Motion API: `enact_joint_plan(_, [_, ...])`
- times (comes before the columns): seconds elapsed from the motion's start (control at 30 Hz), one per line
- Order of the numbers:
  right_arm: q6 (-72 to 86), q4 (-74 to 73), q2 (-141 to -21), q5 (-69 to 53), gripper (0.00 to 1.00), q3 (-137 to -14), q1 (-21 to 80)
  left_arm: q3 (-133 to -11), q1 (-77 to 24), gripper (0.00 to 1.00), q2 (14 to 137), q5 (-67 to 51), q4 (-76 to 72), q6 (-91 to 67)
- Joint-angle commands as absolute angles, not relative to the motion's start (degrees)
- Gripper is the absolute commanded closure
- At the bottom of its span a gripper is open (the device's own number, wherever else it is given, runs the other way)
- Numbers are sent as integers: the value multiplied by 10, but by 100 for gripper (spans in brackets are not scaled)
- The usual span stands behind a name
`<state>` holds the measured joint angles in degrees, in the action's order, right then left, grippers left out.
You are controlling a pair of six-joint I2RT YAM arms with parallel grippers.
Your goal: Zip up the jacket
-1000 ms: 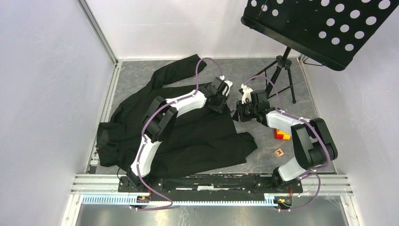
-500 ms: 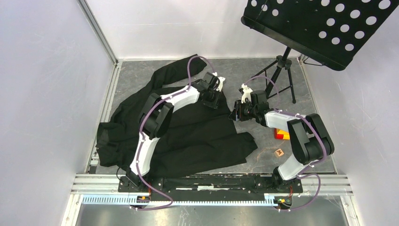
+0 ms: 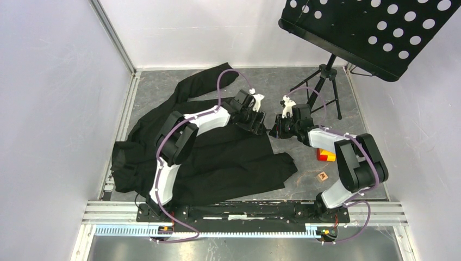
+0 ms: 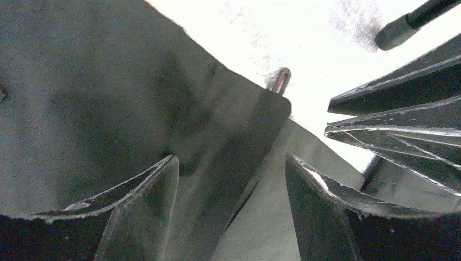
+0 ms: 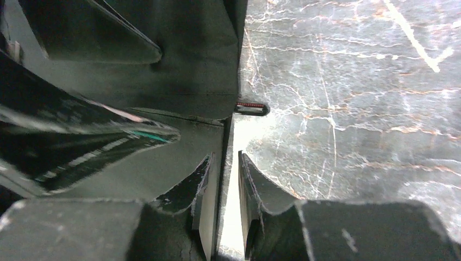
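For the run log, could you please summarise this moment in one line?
jacket on table | left gripper open over corner | right gripper narrowly open at edge | zipper pull ungripped

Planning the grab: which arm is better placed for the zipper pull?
Likely right. The small red-and-black zipper pull lies ahead of the right claw, in line with its gap; the left claw straddles the black fabric jacket at its hem.
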<state>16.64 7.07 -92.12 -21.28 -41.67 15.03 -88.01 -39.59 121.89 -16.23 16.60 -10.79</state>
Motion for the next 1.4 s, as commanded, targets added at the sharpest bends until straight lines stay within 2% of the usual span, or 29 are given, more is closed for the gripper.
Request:
enact_joint_plan(0.0, [167,49,-866,-186,73,-423,143,-890,-442,23,1204,-41,151,-28])
enact_joint_plan(0.27, [164,49,-804,-159,73,-376,143,-950,-471,36,1252,87,187,25])
enact_joint_plan(0.53, [163,61,-823,-175,73,-378,143,-997,-472,62,1281,93,217,30])
enact_joint_plan(0.63, [170,69,-831,-191,71,-382,143,-1002,-472,76,1279,74,220,31])
enact_joint_plan(0.73, [192,88,-844,-214,69,-384,143,-1002,-466,97,1271,45,225,20])
enact_joint_plan(0.9, [273,153,-874,-282,58,-383,143,-981,-438,98,1234,-30,216,-43])
enact_joint_plan(1.0, [335,216,-897,-311,54,-374,143,-954,-423,98,1206,-63,193,-77])
enact_joint_plan(1.23, [399,249,-939,-296,43,-394,143,-924,-407,98,1171,-105,182,-103])
enact_joint_plan(1.37, [427,283,-955,-298,41,-397,142,-912,-400,98,1164,-132,167,-119])
